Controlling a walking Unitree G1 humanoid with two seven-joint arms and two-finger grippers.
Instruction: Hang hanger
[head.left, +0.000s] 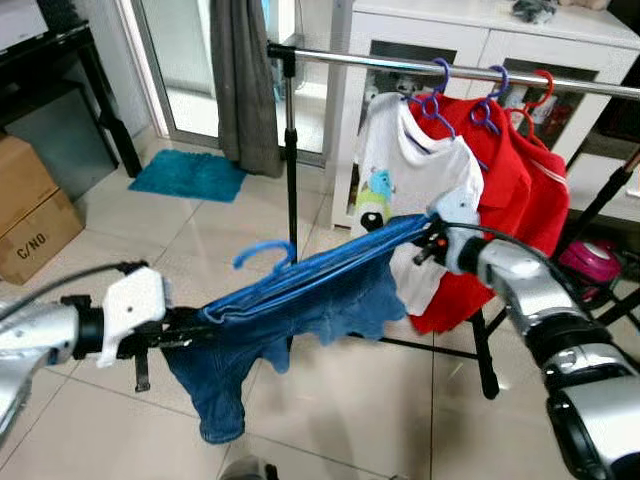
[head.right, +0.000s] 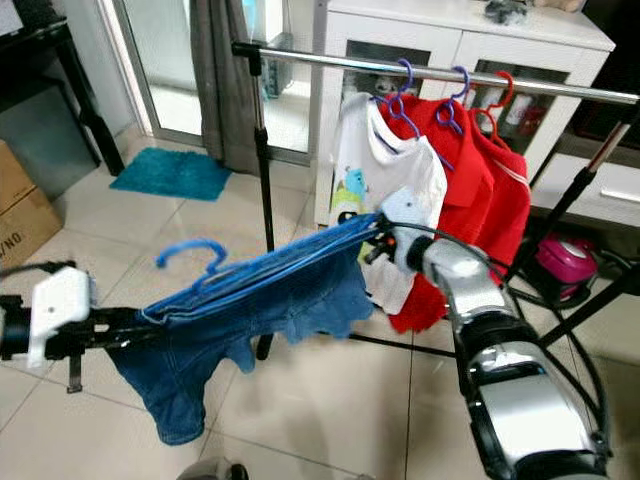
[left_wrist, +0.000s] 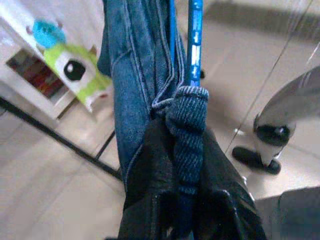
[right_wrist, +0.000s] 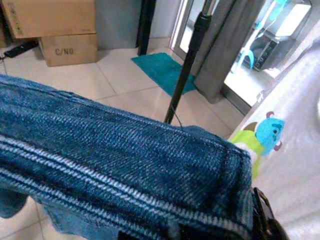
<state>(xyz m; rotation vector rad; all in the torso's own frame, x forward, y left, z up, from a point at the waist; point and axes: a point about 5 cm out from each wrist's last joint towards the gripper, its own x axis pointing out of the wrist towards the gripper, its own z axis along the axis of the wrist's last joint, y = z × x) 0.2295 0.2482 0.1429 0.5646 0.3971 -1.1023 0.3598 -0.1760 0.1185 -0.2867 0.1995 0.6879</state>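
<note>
Blue hanger (head.left: 262, 252) under denim shorts (head.left: 300, 300)

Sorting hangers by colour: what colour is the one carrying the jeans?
Blue hanger, clearest in the left eye view.

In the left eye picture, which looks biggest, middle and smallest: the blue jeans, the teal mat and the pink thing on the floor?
1. Blue jeans, biggest, though they are also nearest the camera.
2. Teal mat, middle.
3. Pink thing, smallest, partly hidden behind the rack's leg.
</note>
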